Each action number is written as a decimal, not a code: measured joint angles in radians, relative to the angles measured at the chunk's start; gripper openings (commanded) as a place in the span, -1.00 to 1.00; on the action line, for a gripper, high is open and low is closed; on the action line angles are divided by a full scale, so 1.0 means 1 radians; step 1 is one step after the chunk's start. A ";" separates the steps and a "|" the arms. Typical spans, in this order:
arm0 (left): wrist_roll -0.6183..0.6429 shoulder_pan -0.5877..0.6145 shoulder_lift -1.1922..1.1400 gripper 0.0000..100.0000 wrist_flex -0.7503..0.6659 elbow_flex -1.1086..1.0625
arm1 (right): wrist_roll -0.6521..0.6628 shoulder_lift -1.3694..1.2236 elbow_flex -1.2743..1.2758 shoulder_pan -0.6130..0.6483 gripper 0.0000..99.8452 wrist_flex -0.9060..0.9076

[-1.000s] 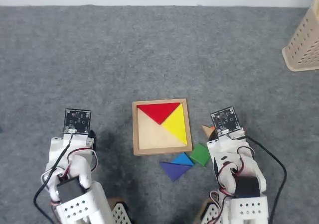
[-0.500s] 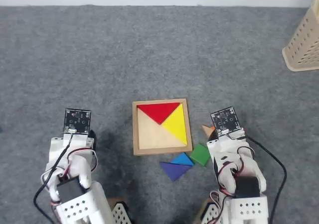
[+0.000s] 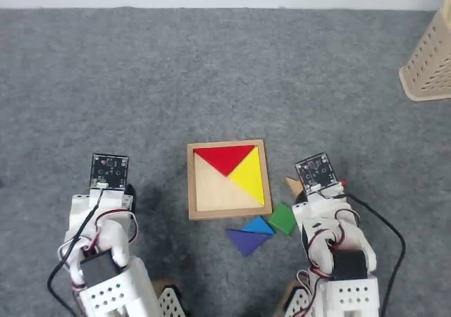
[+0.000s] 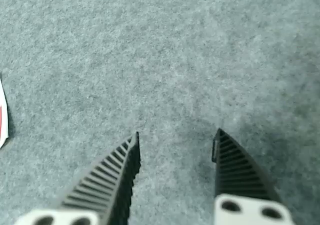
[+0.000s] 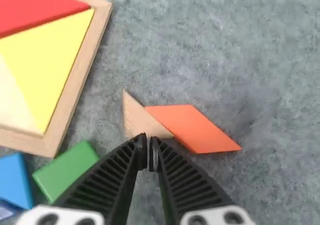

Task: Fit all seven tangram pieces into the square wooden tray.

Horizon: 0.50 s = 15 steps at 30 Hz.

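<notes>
R gripper point(image 5: 148, 138) closed, tips at tan triangle point(image 5: 136, 119) beside orange parallelogram point(image 5: 192, 128); L gripper point(image 4: 177, 134) wide.

Two triangles point(image 3: 224, 158) in tray point(image 3: 191, 183), three pieces point(image 3: 258, 225) just before it, a pair point(image 5: 192, 127) right of it, basket point(image 3: 428, 56) far back-right

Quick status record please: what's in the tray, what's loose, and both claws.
Tray: holds red triangle, yellow triangle; rest bare
Loose on carpet: blue triangle, purple triangle, green square, plain wood triangle, orange parallelogram
Left claw: open, over bare carpet
Right claw: shut, tips at the plain wood triangle
</notes>
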<state>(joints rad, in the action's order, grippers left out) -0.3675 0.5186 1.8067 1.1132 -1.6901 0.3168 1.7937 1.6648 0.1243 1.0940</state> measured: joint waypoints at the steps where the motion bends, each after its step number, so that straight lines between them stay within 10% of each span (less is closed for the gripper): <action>1: 0.000 0.000 0.000 -0.56 0.000 0.000 | 0.003 0.000 -0.002 0.000 -0.99 0.000; 15: 0.000 0.000 0.000 -0.56 0.000 0.000 | 0.014 0.000 -0.071 0.000 -0.88 0.091</action>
<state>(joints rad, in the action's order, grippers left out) -0.3675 0.5186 1.8067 1.1132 -1.6901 0.3307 1.7937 1.5942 0.1243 1.1845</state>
